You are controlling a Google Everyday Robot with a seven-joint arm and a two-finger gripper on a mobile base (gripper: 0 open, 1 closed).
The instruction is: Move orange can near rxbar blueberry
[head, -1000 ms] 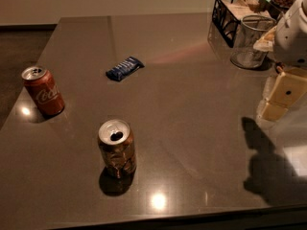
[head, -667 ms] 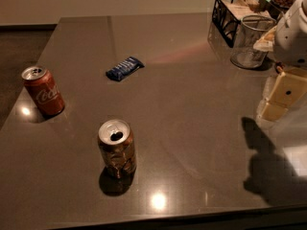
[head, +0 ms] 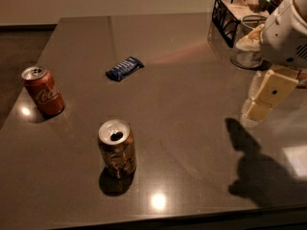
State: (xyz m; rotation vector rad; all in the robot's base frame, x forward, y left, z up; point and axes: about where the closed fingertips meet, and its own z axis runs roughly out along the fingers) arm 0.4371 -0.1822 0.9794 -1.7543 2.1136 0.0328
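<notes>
Your orange can (head: 116, 149) stood upright near the front edge of the dark table (head: 192, 80), well apart from the rxbar blueberry (head: 124, 68), which lay flat further back. Nothing on the table had moved since one second before. Your gripper (head: 260, 105) hung over the right side, open. A red can (head: 43, 91) stood at the left, and a wire basket (head: 230, 13) at the far corner.

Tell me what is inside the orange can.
The orange can stands upright with its tab hole open. Only darkness shows inside, so any contents are hidden. The gripper hangs at the picture's right, away from it.
</notes>
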